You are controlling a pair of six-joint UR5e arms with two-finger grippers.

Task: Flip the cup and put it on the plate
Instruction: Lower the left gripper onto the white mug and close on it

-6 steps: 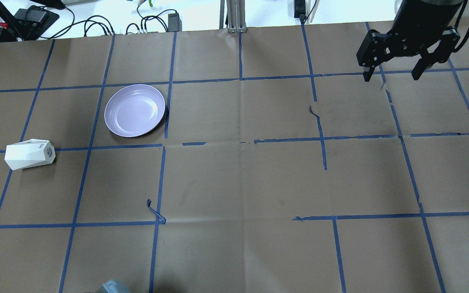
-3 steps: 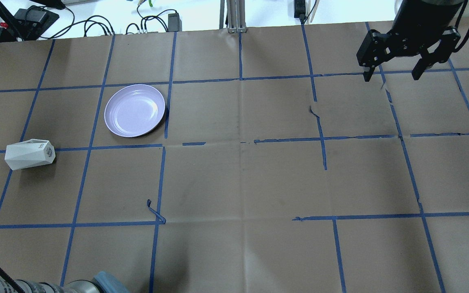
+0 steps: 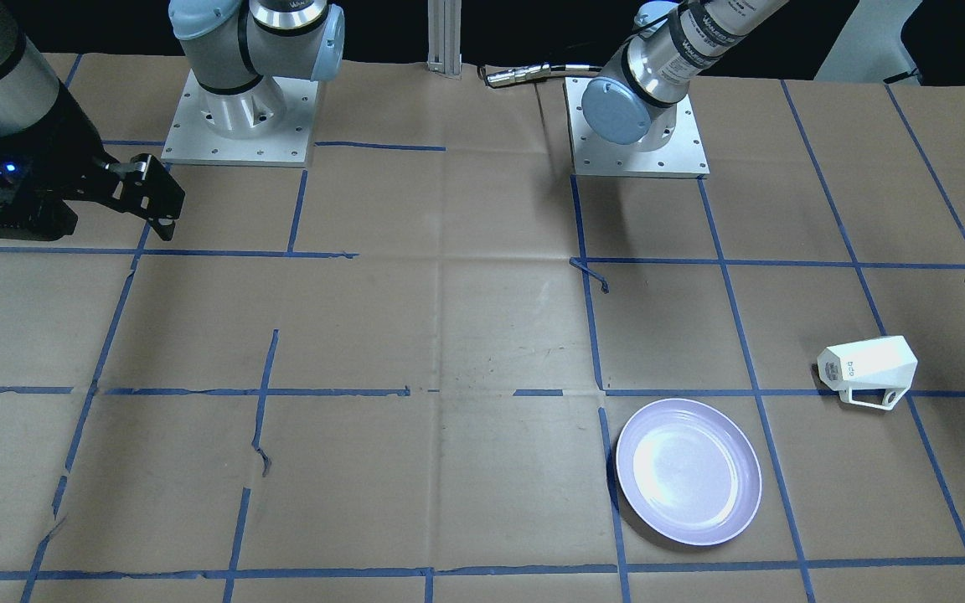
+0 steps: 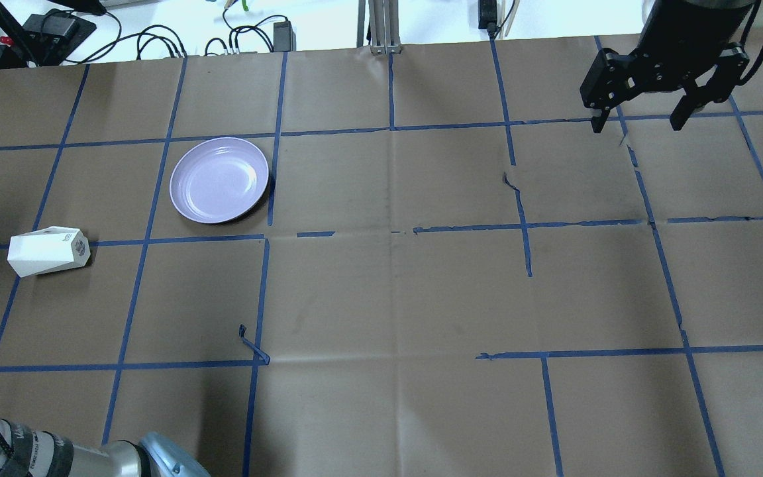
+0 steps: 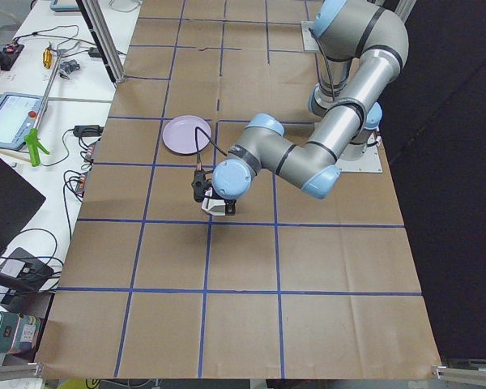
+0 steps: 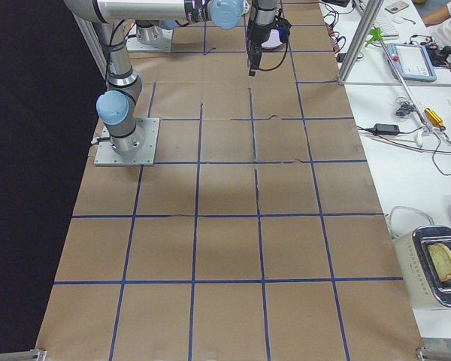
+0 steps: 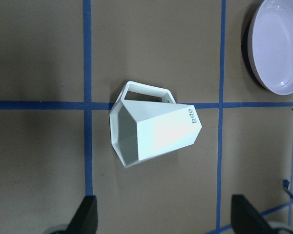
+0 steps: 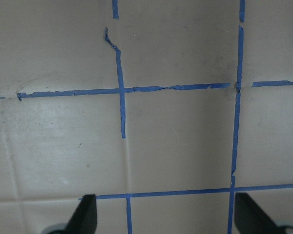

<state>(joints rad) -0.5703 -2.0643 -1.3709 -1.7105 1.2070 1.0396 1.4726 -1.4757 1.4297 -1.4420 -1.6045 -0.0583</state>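
The white faceted cup [image 4: 49, 250] lies on its side at the table's left, its marked base toward the plate. It also shows in the front view [image 3: 868, 368] and in the left wrist view [image 7: 154, 129], where the handle points up. The lavender plate [image 4: 219, 180] sits empty, farther back and to the right of the cup; it also shows in the front view [image 3: 688, 471] and the left wrist view [image 7: 278, 46]. My left gripper [image 7: 166, 214] is open, above and beside the cup, apart from it. My right gripper [image 4: 638, 122] is open and empty at the far right.
Brown paper with a blue tape grid [image 4: 395, 232] covers the table. Cables and power bricks [image 4: 156, 40] lie beyond the far edge. A metal post [image 4: 378, 26] stands at the back centre. The arms' base plates [image 3: 637, 126] are at the robot's side.
My left arm has come further into the overhead view at the bottom left. The cup, the plate and the right arm have not moved.
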